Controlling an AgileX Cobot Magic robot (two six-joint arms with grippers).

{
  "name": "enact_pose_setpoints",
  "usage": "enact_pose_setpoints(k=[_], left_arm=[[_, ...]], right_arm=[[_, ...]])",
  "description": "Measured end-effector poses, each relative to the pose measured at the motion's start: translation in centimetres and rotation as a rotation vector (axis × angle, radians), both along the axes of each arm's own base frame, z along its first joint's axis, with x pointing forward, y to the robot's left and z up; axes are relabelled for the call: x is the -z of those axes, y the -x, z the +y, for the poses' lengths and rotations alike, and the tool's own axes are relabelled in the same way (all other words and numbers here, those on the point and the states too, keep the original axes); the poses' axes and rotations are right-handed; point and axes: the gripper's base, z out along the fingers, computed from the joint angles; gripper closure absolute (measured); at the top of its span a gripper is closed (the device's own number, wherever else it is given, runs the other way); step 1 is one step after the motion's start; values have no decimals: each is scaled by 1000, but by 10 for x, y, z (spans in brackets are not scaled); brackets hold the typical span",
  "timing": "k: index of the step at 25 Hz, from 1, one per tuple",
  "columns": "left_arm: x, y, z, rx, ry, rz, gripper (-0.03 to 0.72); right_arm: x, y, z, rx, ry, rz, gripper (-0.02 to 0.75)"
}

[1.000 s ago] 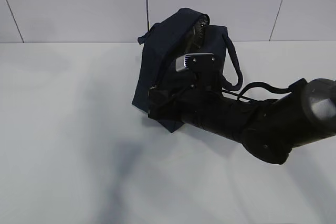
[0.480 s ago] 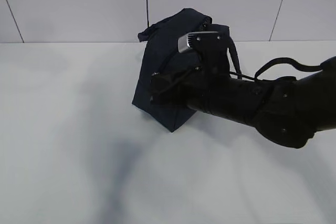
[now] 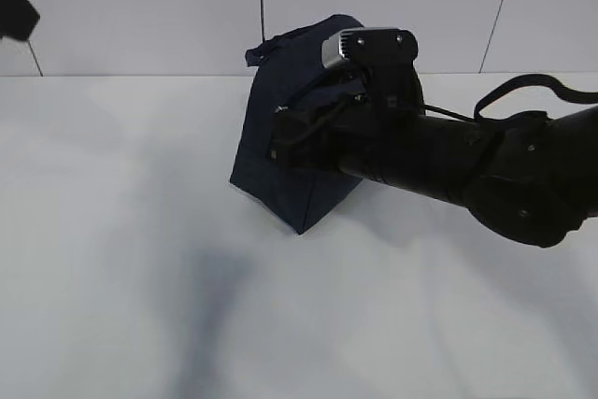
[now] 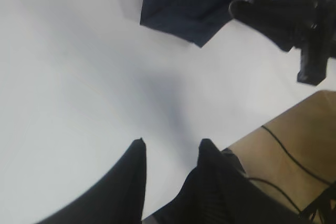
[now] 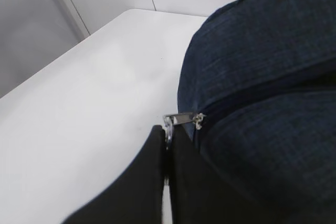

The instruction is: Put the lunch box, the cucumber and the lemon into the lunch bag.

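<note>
Left gripper (image 4: 170, 148) hovers over the bare white table (image 3: 121, 259), its two black fingers parted and gripping nothing, well apart from the bag. Boxy dark navy fabric lunch bag (image 3: 290, 137) sits at table centre near the back wall, standing on its base, leaning, one bottom corner pointing toward the camera; a padded loop handle shows at its top left. Zip line still gapes open in the right wrist view, but the contents are hidden; lunch box, cucumber and lemon can't be seen. Right gripper (image 5: 168, 135) is clamped tight on the small metal zipper pull (image 5: 181, 118) at the bag's side seam. Versus a second earlier: right arm higher, bag top still gaping.
</note>
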Motion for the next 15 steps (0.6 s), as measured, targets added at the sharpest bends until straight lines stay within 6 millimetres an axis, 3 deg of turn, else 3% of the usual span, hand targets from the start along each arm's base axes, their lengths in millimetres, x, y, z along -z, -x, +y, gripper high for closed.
enact_pose_setpoints(k=[4, 10, 15], left_arm=[[32, 1, 1, 80, -53, 40, 449], [73, -4, -2, 164, -100, -58, 445], [107, -12, -21, 215, -108, -130, 403]], right_arm=[[-9, 2, -2, 3, 13, -14, 738], [-18, 5, -5, 2, 31, -31, 738], [-23, 6, -6, 4, 28, -40, 738]])
